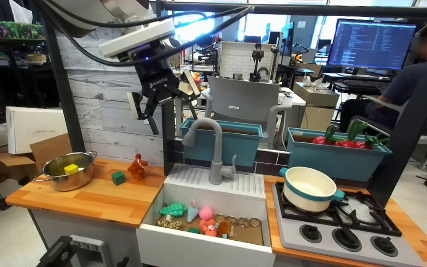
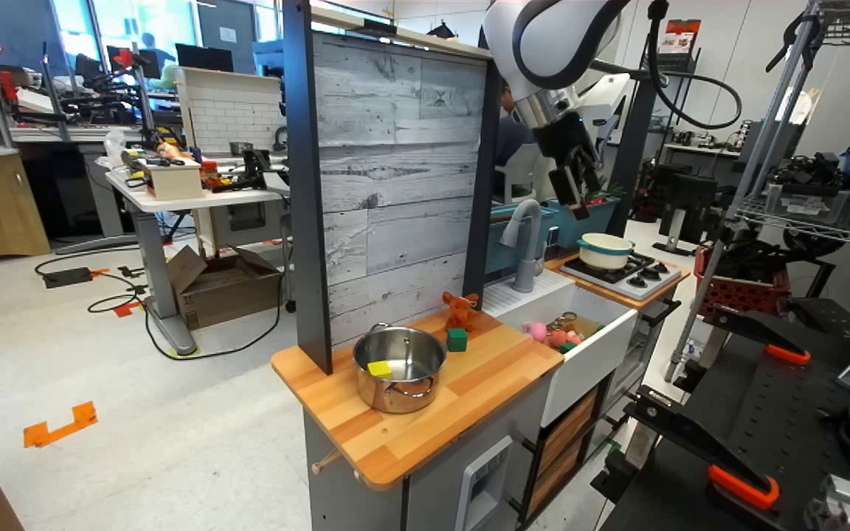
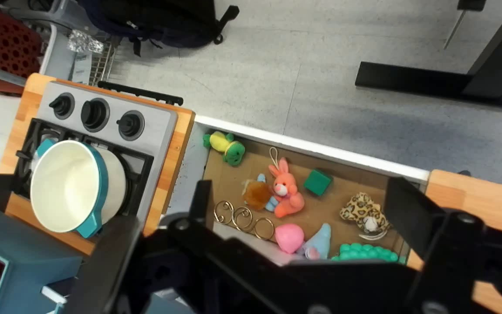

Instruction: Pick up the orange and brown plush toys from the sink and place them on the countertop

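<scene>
An orange rabbit plush toy (image 3: 286,192) lies in the white sink (image 3: 316,147), touching a brown plush toy (image 3: 257,194) with light blue parts. In an exterior view the orange toy (image 1: 209,230) and the brown toy (image 1: 225,228) lie near the sink's front wall (image 1: 204,246). A reddish-brown plush toy (image 1: 138,168) sits upright on the wooden countertop (image 1: 117,202), beside the wall panel; it also shows in an exterior view (image 2: 460,311). My gripper (image 1: 164,97) is open and empty, high above the sink and countertop. In the wrist view its fingers (image 3: 305,203) are spread wide.
The grey faucet (image 1: 217,148) rises behind the sink. The countertop holds a green block (image 1: 118,178) and a steel pot (image 1: 73,181) with a yellow block. The sink also holds a pink toy (image 3: 289,237), a leopard-print toy (image 3: 364,213) and metal rings (image 3: 243,218).
</scene>
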